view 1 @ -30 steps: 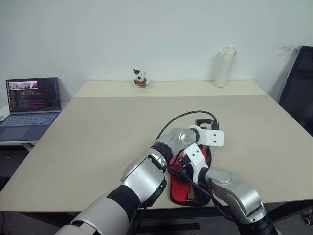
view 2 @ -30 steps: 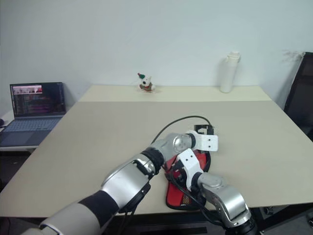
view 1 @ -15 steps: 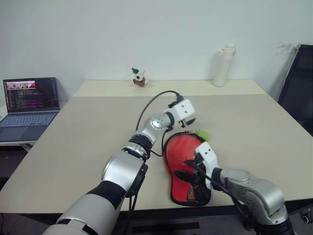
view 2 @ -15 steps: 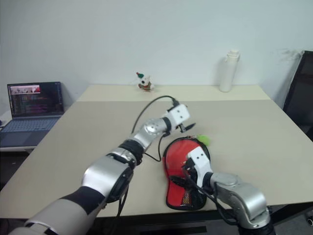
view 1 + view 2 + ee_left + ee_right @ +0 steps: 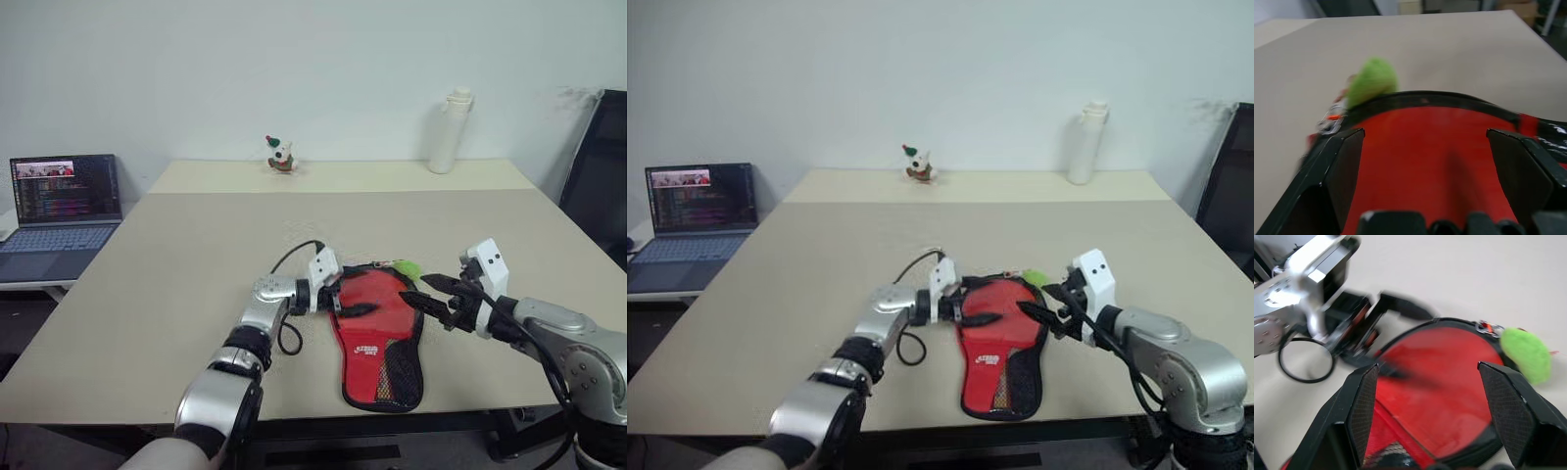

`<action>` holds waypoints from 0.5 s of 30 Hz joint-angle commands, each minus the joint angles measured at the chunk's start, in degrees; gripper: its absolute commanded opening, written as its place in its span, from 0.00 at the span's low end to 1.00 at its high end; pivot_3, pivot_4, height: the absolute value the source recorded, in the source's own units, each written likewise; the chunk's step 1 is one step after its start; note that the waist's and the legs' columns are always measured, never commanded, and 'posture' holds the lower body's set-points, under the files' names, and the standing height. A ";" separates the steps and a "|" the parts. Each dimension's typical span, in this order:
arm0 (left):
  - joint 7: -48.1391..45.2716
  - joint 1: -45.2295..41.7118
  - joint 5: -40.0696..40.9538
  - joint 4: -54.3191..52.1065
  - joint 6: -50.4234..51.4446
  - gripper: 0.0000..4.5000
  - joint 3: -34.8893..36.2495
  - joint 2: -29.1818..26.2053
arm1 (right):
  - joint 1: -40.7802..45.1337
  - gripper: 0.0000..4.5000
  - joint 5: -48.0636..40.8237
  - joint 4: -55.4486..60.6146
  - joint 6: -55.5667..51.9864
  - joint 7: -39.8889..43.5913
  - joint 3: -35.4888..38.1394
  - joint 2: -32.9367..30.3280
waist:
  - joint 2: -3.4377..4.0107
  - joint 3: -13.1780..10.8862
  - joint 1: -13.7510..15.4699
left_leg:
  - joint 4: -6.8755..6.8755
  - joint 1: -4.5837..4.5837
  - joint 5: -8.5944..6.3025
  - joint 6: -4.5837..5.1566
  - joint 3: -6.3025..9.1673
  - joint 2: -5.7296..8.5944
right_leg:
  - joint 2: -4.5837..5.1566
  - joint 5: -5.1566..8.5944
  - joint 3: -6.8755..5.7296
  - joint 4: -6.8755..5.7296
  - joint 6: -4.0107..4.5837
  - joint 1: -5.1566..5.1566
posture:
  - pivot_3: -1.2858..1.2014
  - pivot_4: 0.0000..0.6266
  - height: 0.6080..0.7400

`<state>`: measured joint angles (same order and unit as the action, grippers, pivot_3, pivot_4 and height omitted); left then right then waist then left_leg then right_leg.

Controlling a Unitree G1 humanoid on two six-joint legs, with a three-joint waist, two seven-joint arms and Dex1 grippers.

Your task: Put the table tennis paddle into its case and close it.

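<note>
Now the case (image 5: 375, 331) lies red side up near the table's (image 5: 176, 264) near edge, seemingly zipped. My left gripper (image 5: 345, 297) and right gripper (image 5: 427, 294) flank it, both spread, holding nothing. Next I'd check the zip.

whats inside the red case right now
Cannot tell: the case lies flat on the table, red side up, its inside covered. A green tag sits at its far edge.

Plain white wall (image 5: 323, 59) behind a large beige rectangular table (image 5: 196, 255), open dark laptop with a lit screen (image 5: 65, 204) on a side desk at left, black office chair (image 5: 600, 176) at right, even indoor light
</note>
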<state>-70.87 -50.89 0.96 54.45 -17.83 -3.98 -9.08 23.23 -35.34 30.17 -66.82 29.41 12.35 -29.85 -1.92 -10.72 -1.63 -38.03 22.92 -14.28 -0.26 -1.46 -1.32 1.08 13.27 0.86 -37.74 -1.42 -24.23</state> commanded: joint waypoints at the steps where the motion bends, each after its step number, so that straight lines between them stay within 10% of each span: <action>1: -3.87 2.23 0.01 -6.58 1.39 0.96 -3.94 0.29 | 2.39 0.79 1.50 -3.23 5.63 2.67 -0.06 -4.02 | 0.00 0.00 0.00 | -0.01 -0.02 0.00 0.00 -0.01 0.00 | 0.00 0.01 0.01 0.01 -0.01 0.03 | 0.52 0.24 1.00; 15: -1.04 5.70 -3.76 -3.58 1.73 0.96 -9.84 -1.19 | 12.99 0.79 15.40 -30.93 27.76 7.39 -13.66 -2.88 | 0.16 0.38 -0.06 | -0.04 -0.17 0.00 0.01 -0.04 -0.04 | -0.04 0.04 0.05 -0.01 -0.08 0.14 | 0.52 0.24 1.00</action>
<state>-72.12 -46.93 -0.68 49.86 -16.68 -11.59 -9.45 34.32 -21.09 0.69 -42.31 35.86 -1.23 -32.93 -1.77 -10.34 -1.69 -38.07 22.74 -14.28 -0.25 -1.50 -1.36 1.03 13.31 0.91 -37.75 -1.50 -24.09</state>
